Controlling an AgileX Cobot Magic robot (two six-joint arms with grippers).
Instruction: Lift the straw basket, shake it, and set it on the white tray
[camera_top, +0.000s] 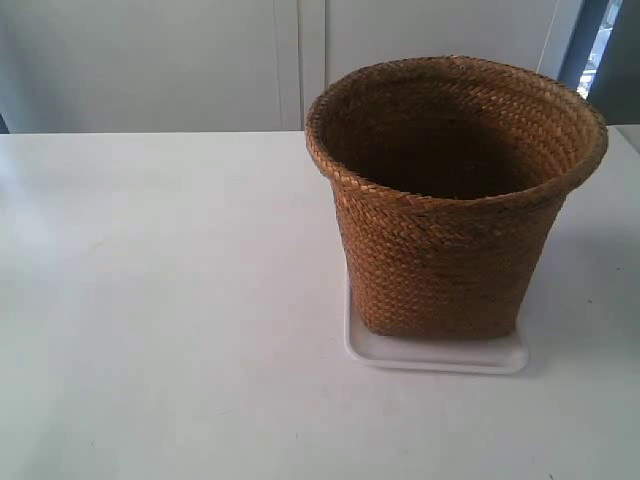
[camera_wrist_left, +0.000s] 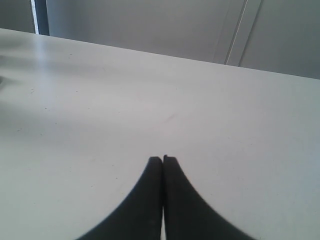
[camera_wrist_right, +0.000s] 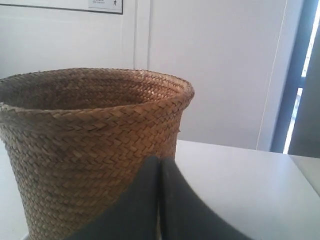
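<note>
The straw basket was found upright on the white tray, right of the table; the task was judged finished. The left gripper was clenched empty over bare table, and the right gripper was clenched empty near the basket.

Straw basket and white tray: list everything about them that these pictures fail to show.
- Exterior view: the straw basket covers most of the white tray; only two edges show.
- Exterior view: the basket's inner floor is lost in shadow.
- Right wrist view: the basket's base is cut off by the picture's edge and the shut right fingers.
- Left wrist view: shows the table and shut left fingers; basket and tray lie outside it.
</note>
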